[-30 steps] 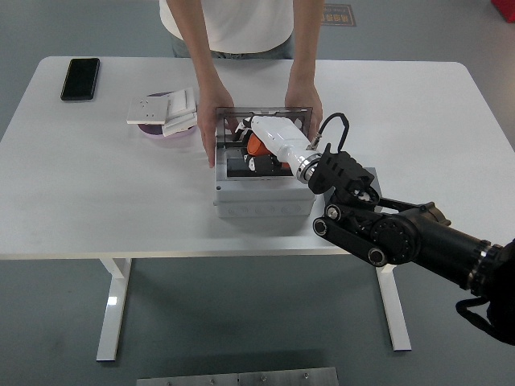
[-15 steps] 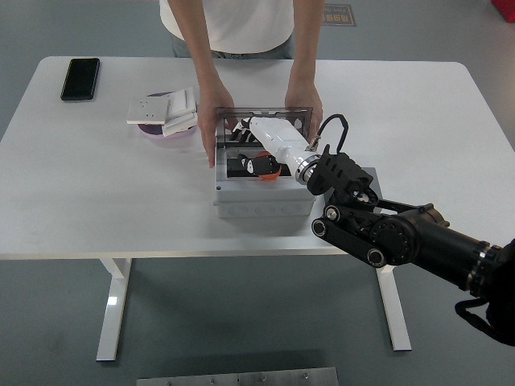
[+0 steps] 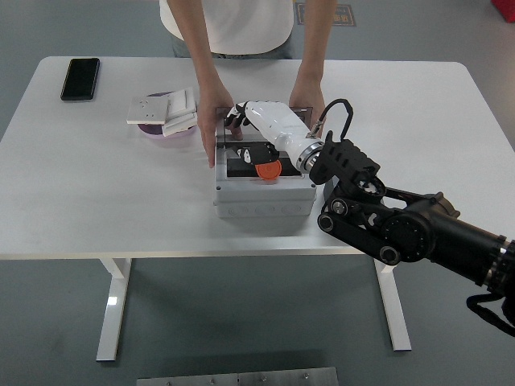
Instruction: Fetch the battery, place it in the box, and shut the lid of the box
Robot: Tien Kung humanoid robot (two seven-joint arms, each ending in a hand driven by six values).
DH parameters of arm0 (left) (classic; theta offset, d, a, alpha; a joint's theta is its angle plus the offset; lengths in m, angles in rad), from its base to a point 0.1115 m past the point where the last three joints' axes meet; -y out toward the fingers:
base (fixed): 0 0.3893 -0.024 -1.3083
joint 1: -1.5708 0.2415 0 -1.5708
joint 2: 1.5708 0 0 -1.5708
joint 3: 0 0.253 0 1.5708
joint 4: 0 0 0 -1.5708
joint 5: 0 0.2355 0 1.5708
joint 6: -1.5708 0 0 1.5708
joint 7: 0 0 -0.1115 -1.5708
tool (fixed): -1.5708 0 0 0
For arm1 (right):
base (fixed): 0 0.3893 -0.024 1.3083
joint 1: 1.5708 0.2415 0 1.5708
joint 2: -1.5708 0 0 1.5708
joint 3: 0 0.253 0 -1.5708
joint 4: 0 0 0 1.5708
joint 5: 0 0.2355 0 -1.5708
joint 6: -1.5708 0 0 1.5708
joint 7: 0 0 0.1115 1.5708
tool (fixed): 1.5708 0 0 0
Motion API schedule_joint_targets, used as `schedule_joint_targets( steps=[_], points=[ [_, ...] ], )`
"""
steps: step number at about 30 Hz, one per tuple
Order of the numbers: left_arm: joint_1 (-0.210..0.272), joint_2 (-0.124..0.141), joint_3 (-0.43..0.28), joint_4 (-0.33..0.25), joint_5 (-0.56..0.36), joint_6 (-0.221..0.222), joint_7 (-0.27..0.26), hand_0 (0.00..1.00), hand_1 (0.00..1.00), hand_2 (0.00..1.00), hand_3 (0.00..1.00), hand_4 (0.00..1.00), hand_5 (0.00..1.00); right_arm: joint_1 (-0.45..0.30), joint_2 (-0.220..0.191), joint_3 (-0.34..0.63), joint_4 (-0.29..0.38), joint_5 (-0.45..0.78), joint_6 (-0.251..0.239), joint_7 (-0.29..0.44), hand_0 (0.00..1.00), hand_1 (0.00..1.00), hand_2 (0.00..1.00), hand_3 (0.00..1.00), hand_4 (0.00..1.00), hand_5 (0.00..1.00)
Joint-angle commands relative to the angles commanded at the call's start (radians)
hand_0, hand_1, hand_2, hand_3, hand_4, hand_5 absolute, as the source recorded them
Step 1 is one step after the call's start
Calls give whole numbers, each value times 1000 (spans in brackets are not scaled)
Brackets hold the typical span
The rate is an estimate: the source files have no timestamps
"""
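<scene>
Head view: white table (image 3: 96, 201) on grey floor; right robot hand (image 3: 241, 115) over box (image 3: 264, 197), grip unclear.

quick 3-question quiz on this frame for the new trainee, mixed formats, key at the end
1. True or false: the person's hands rest on both sides of the grey box.
2. Which robot hand reaches over the open box? A) left B) right C) both
3. Fill in: the black phone lies at the table's far ____ corner.

Key: 1 true; 2 B; 3 left. The orange and black item sits inside the box; the right hand's fingers are at the box's far edge, grip unclear.
</scene>
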Motion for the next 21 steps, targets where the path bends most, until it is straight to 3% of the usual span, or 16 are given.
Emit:
schedule_joint_targets(
  steps=[8,16,17,21],
  points=[
    [3,-2,4,0,-9,2,-3,638,739,586,520,382,2,30,-36,45,55,26,11,-18,669,624,639,659,735,71],
    [1,-1,5,1,-12,3,-5,638,739,585,520,383,2,44,-51,109,53,58,11,-18,654,621,637,658,752,102],
    [0,-1,5,1,-12,3,-5,638,739,585,520,384,2,44,-51,113,50,61,13,-18,648,617,637,654,740,299],
    [-1,-2,5,1,-10,3,-5,638,739,585,520,384,2,43,-48,122,35,80,16,-14,648,617,637,654,740,299]
  ],
)
